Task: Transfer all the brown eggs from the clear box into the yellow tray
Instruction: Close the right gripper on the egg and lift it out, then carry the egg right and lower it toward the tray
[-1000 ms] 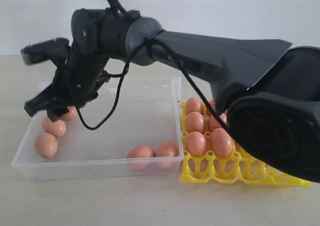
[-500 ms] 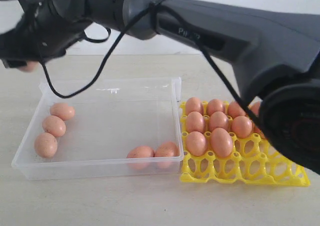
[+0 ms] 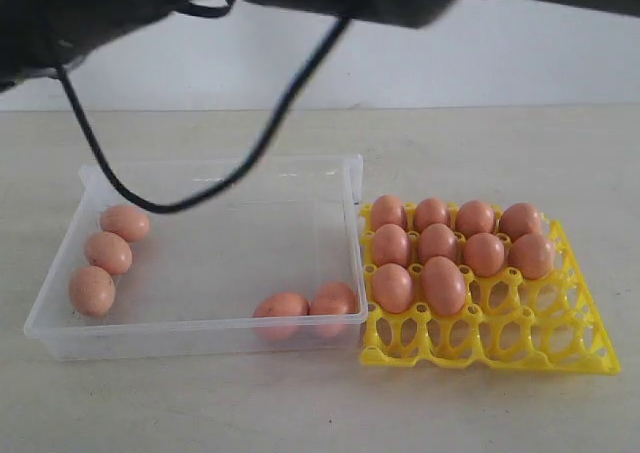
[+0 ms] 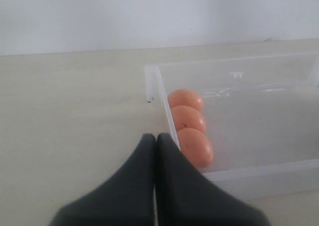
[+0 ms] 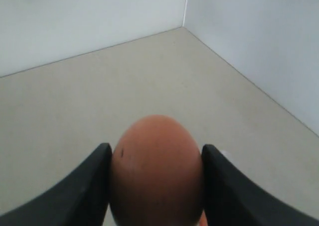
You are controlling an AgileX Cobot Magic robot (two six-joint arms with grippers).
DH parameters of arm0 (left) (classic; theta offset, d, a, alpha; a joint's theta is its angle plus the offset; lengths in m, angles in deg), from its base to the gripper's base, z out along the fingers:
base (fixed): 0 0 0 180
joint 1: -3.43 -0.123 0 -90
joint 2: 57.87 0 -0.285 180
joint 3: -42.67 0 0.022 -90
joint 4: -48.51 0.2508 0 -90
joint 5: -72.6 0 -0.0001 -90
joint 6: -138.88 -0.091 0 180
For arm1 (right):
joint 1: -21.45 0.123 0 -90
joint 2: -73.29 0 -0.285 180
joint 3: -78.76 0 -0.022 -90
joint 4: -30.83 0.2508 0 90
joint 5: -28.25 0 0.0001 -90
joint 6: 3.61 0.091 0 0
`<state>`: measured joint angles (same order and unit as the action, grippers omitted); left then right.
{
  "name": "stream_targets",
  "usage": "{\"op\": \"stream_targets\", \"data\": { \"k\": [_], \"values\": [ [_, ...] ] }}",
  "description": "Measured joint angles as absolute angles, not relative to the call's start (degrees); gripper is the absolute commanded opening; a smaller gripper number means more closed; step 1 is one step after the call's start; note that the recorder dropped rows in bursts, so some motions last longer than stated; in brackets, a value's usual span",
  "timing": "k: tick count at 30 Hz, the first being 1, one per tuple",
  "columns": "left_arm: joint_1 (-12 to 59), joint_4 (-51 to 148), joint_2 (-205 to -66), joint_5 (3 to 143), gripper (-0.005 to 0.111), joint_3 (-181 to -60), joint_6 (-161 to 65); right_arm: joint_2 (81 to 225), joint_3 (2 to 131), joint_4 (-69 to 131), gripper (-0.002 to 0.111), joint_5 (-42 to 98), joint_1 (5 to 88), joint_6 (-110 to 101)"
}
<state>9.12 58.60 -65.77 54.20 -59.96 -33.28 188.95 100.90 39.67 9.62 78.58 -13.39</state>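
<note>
The right pincer [image 5: 155, 148] grips one brown egg [image 5: 157, 181] between its fingers above bare worktop [image 5: 99, 86]; the left pincer [image 4: 155, 138], pressed shut, is just outside a corner of the clear box [image 4: 239, 178], beside three eggs [image 4: 187, 118] lining its wall. Against the box's near wall rest two more eggs [image 3: 305, 305] by the yellow tray [image 3: 592, 358], whose near cups [image 3: 450, 338] stand open and far rows hold ten eggs [image 3: 440, 243], worktop clear beyond
</note>
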Motion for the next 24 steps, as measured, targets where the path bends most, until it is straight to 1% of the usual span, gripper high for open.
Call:
{"op": "stream_targets", "data": {
  "k": [3, 6, 11, 13, 16, 18, 19, 20, 21, 22, 24],
  "values": [
    [9.1, 58.7, -65.8, 53.9, -0.004, -60.0, -34.9, 181.2, 85.7, 39.5, 0.0, 17.6, 77.5, -11.8],
    [9.1, 58.7, -65.8, 53.8, -0.004, -60.0, -35.8, 171.8, 71.1, 39.5, 0.0, 23.9, 73.7, -8.7],
    [9.1, 58.7, -65.8, 53.7, -0.004, -60.0, -36.1, 156.7, 50.1, 39.5, 0.0, 27.7, 62.1, -4.5],
    [9.1, 58.7, -65.8, 53.7, -0.004, -60.0, -36.1, 150.9, 44.2, 39.5, 0.0, 28.3, 57.0, -4.2],
    [9.1, 58.7, -65.8, 53.7, -0.004, -60.0, -35.8, 144.8, 39.1, 39.0, 0.0, 28.3, 50.8, -5.5],
    [9.1, 58.7, -65.8, 53.6, 0.002, -60.0, -34.0, 143.0, 37.5, 38.5, 0.0, 27.7, 45.9, -10.1],
    [9.1, 58.7, -65.8, 53.6, 0.011, -60.0, -33.6, 143.0, 37.4, 38.4, 0.0, 27.7, 44.7, -11.9],
    [9.1, 58.7, -65.8, 53.6, 0.014, -60.0, -33.0, 144.5, 37.4, 38.3, 0.0, 30.1, 41.1, -15.0],
    [9.1, 58.7, -65.8, 53.6, 0.023, -60.0, -32.5, 145.3, 37.4, 38.7, 0.0, 32.7, 39.4, -15.3],
    [9.1, 58.7, -65.8, 53.6, 0.026, -60.0, -31.6, 148.0, 37.4, 42.6, 0.0, 39.9, 34.8, -13.6],
    [9.1, 58.7, -65.8, 53.6, 0.03, -60.0, -31.1, 150.7, 37.6, 49.2, 0.0, 47.5, 30.3, -5.8]
  ]
}}
